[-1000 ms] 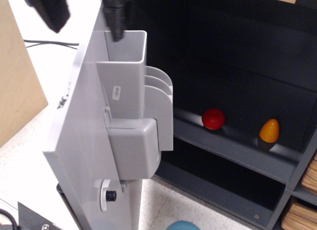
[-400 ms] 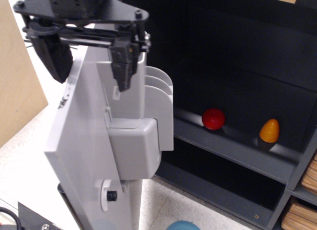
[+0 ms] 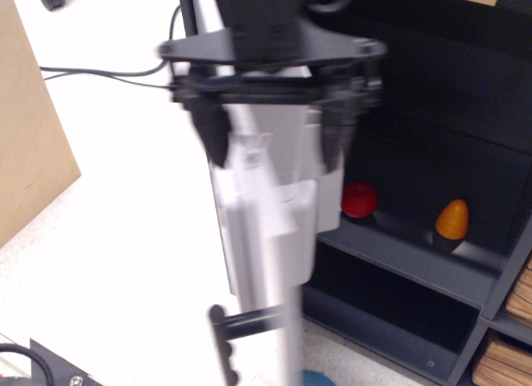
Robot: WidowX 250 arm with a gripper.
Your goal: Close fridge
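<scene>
The fridge (image 3: 432, 111) is a dark cabinet with black shelves, standing open. Its light grey door (image 3: 266, 228) shows nearly edge-on and motion-blurred, with its grey inner bin (image 3: 320, 190) facing the cabinet and the black bar handle (image 3: 249, 324) low on the outer side. My gripper (image 3: 274, 141) hangs over the door's top edge with the jaws spread wide. One finger (image 3: 212, 136) is on the outer side and the other on the inner side, so the door stands between them.
A red ball (image 3: 358, 200) and an orange fruit (image 3: 452, 220) sit on the fridge shelf. A shelf unit with wooden slats (image 3: 522, 296) stands at the right edge. A tan board (image 3: 25, 128) leans at left. Cables (image 3: 91, 71) cross the white floor.
The door has swung right toward the cabinet, from showing its inner face to nearly edge-on. My gripper moved right with it and the handle has come into view.
</scene>
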